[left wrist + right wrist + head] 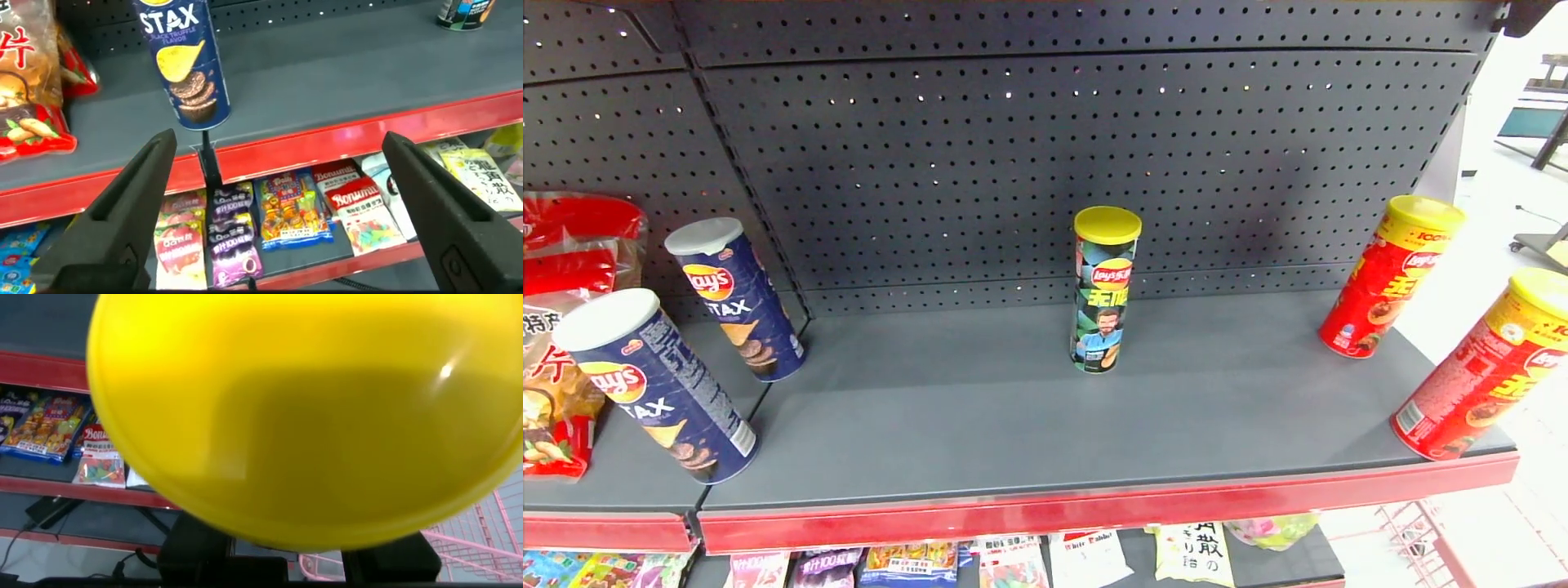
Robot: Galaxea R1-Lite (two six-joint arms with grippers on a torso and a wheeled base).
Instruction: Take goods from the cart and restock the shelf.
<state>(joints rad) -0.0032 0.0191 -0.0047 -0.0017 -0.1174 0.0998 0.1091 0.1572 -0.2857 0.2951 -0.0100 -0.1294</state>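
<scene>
Five chip cans (1104,290), all upright

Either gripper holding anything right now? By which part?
Left gripper open, empty. Right: a yellow-lidded can right up against the camera, likely held; where it's gripped is hidden.

Behind the grey shelf (980,416) you've got a dark pegboard back panel (1045,163), light pinpricks thru some holes. Far right: bright pale floor (1490,188), w/ a framed teal panel (1529,121) and a dark stand foot (1535,242) nearby.
</scene>
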